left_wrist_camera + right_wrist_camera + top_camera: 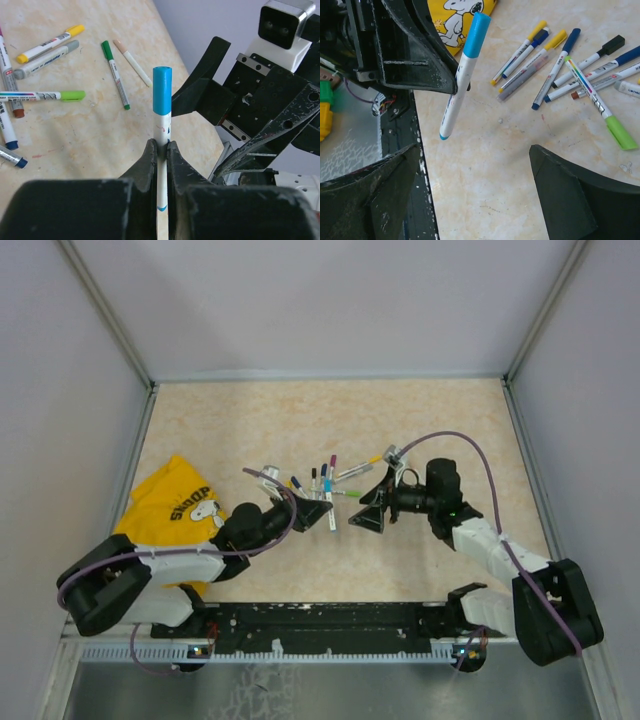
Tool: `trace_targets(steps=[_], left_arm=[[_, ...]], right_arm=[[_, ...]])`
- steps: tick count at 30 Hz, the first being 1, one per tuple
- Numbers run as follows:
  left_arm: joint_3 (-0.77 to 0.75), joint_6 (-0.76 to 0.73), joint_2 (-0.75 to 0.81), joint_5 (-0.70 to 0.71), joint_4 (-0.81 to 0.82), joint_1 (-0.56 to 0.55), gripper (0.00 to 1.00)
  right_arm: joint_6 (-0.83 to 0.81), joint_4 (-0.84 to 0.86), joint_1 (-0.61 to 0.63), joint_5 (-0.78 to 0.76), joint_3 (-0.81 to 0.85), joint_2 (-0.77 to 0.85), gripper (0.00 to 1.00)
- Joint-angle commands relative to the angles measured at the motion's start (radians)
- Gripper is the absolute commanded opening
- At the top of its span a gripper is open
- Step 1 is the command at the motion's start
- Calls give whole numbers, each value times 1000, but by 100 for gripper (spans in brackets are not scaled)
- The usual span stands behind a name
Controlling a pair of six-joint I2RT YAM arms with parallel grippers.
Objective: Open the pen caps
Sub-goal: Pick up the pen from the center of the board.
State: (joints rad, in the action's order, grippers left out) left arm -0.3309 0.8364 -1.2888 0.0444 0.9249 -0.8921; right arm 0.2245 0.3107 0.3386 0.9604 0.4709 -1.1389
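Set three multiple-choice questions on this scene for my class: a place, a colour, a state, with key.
1. The yellow cloth lies: A left of the loose pens; B right of them; C beyond them.
2. The cap on the pen in the left pincer is: A red; B light blue; C black.
3. The right pincer is: A open; B shut on a pen; C shut on cloth.
Key: 1A, the top view shows it at left; 2B, both wrist views show it; 3A, its jaws stand wide apart.
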Motion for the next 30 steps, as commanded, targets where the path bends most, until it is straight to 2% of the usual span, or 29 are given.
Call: trace_targets(steps=[1,12,19,23,30], left_arm=[[16,24,-32,53,154,-18,0],[-23,67,-167,101,337,-36,0],[-74,65,-239,106,393,-72,0],[-96,59,-258,110,400,-92,0],[-90,55,-270,108,425,-97,0]], right_arm=[[48,93,14,-1,-2,6,91],[117,175,59,-3,-25,-19,90],[107,119,92,-113,-8,-32,81],[116,107,96,-129,2,-41,62],[136,128,99,-89,3,-24,17]])
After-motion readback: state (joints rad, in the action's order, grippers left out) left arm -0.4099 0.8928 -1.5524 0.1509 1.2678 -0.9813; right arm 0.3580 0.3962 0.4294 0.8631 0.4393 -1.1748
